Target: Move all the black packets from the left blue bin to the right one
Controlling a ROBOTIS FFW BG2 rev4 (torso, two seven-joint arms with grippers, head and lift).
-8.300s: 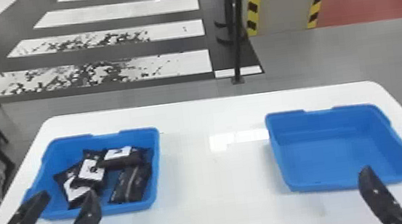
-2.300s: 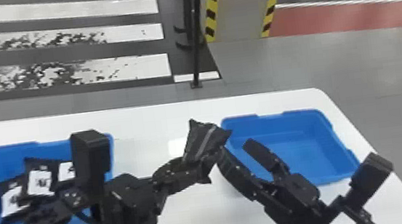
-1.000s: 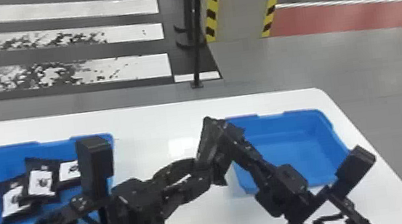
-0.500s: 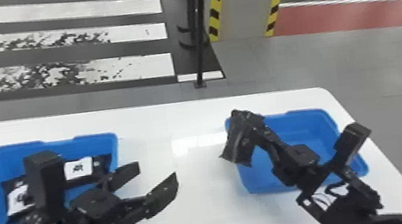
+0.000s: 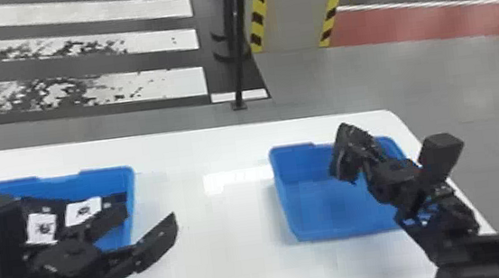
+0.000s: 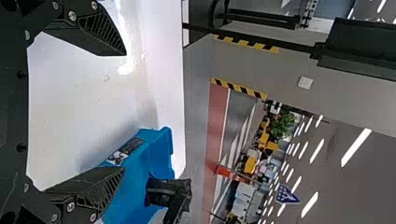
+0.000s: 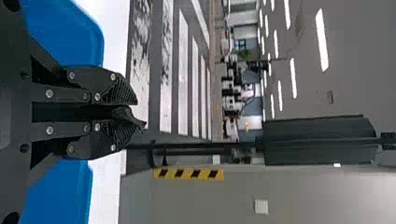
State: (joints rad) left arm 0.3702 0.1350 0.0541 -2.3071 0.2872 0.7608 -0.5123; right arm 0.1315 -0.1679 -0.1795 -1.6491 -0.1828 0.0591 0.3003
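Releasing near the far rim of the right bin could spill the black packet that the right pincer clamps, seemingly over that edge. The left pincer gapes; other packets lie in the left bin.

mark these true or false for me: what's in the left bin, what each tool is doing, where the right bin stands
1. Black packets with white labels lie in the left blue bin. True.
2. The right tool holds a black packet. True.
3. That held packet is over the left blue bin. False: it is over the right blue bin.
4. The left tool is open, with nothing between its fingers. True.
5. The right blue bin stands on the floor. False: it stands on the white table.
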